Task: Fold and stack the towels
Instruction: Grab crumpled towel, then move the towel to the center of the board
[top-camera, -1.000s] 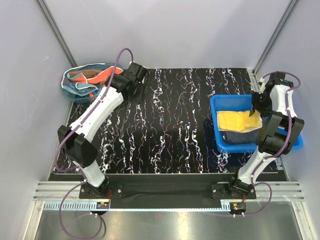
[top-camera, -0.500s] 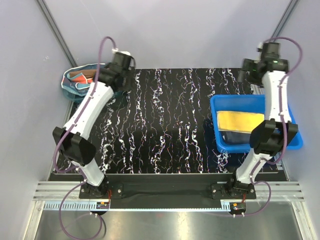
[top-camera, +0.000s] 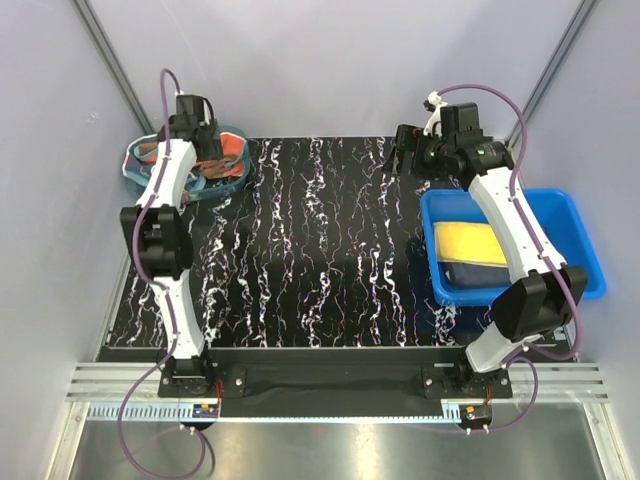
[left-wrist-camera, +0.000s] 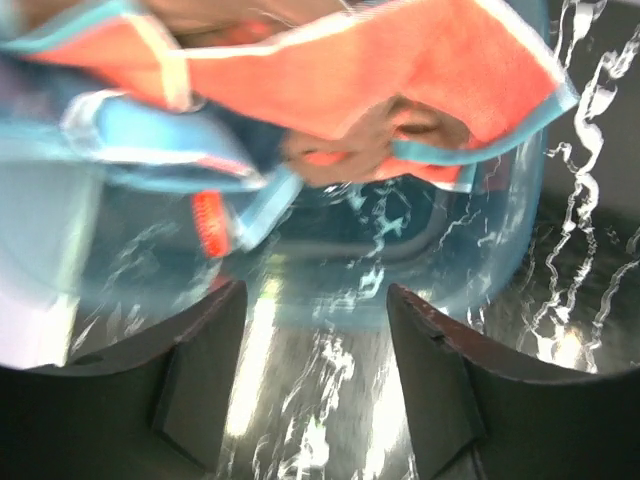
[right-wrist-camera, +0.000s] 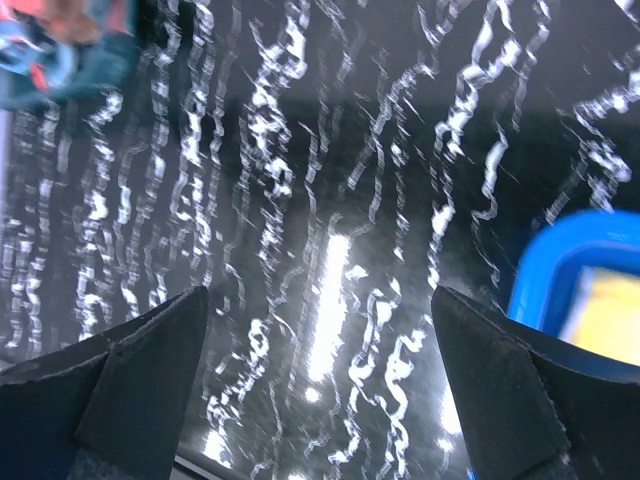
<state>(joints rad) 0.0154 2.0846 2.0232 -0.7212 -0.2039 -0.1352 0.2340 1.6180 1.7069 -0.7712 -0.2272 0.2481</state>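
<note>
An orange-red towel (top-camera: 231, 146) with brown print lies crumpled in the teal mesh basket (top-camera: 135, 165) at the back left, with a teal towel (top-camera: 160, 172) beside it. My left gripper (top-camera: 205, 165) is open and empty over the basket's right side. In the left wrist view the orange-red towel (left-wrist-camera: 400, 70) sits just beyond the gripper (left-wrist-camera: 315, 295). A folded yellow towel (top-camera: 470, 240) lies on a dark grey-blue towel (top-camera: 470, 275) in the blue bin (top-camera: 590, 270). My right gripper (top-camera: 403, 150) is open and empty above the table's back edge, left of the bin.
The black marbled table (top-camera: 320, 250) spans the middle. In the right wrist view the open gripper (right-wrist-camera: 320, 300) looks down on the table, with the blue bin (right-wrist-camera: 560, 270) at the right edge and the basket (right-wrist-camera: 60, 50) far off at the top left. Grey walls close in on three sides.
My left gripper swung left from the table to over the basket. My right gripper left the bin, rose and moved back-left; the yellow towel stays in the bin.
</note>
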